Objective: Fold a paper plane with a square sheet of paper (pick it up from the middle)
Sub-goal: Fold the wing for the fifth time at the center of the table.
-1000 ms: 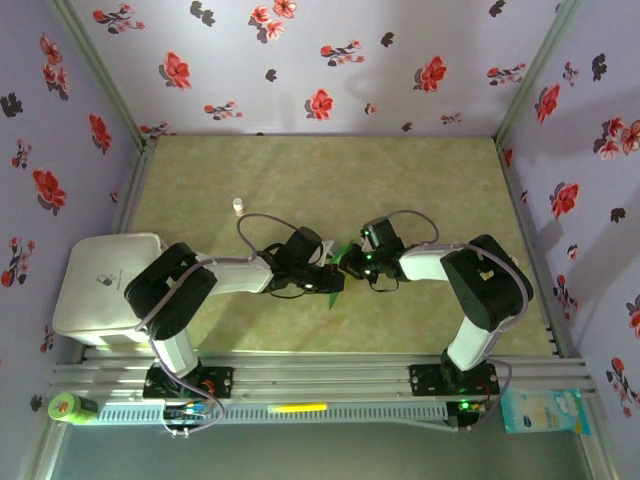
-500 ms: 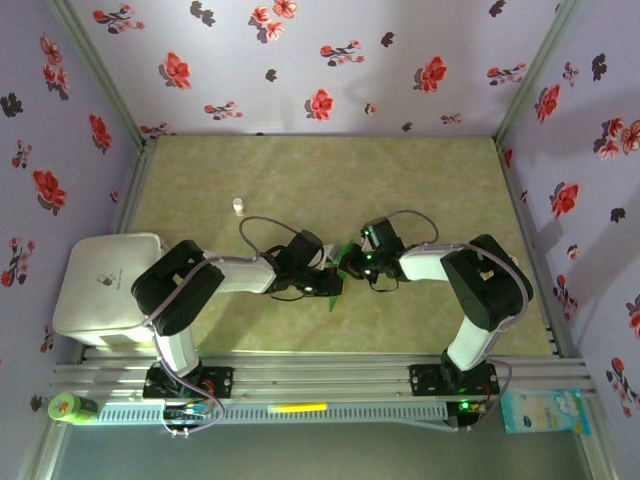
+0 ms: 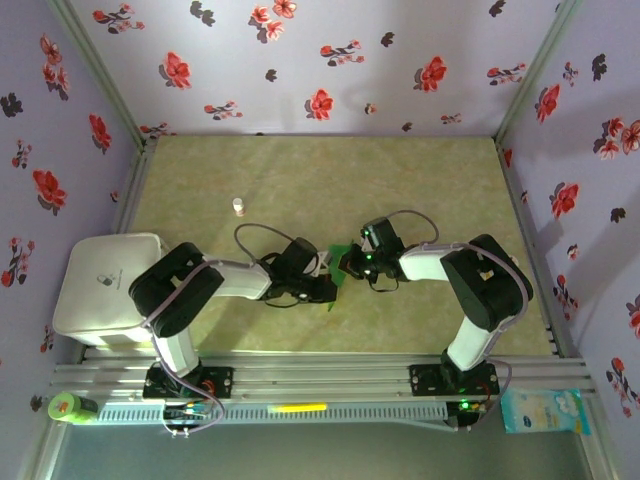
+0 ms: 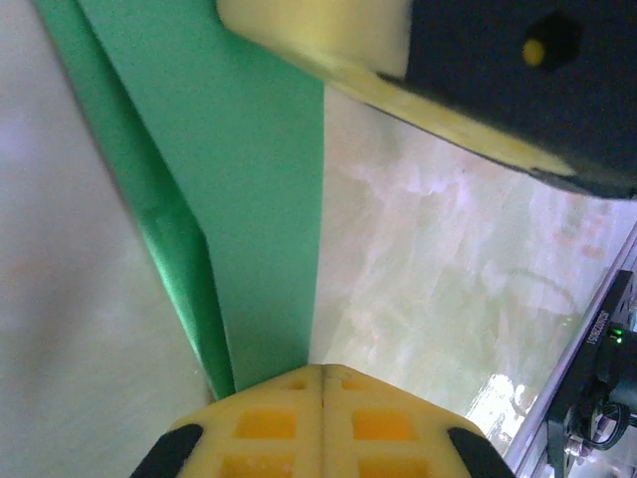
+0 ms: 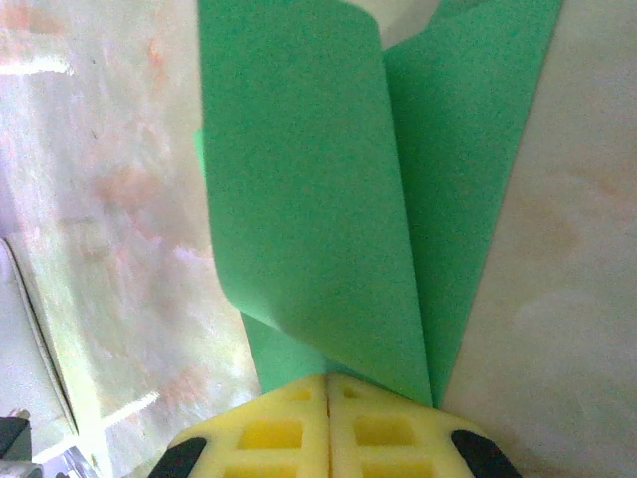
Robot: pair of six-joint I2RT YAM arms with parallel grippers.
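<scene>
Left fingers (image 4: 309, 396) slid left a little. They and the right fingers (image 5: 317, 400) pinch the green paper (image 5: 299, 179), folded partway; no plane yet.

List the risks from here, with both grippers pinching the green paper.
1. Both the left gripper and right gripper are shut on the green paper; pulling apart may tear it.
2. The sheet curls loosely in the right wrist view, so a crease could land crooked.
3. The grippers sit close together; they may collide.
</scene>
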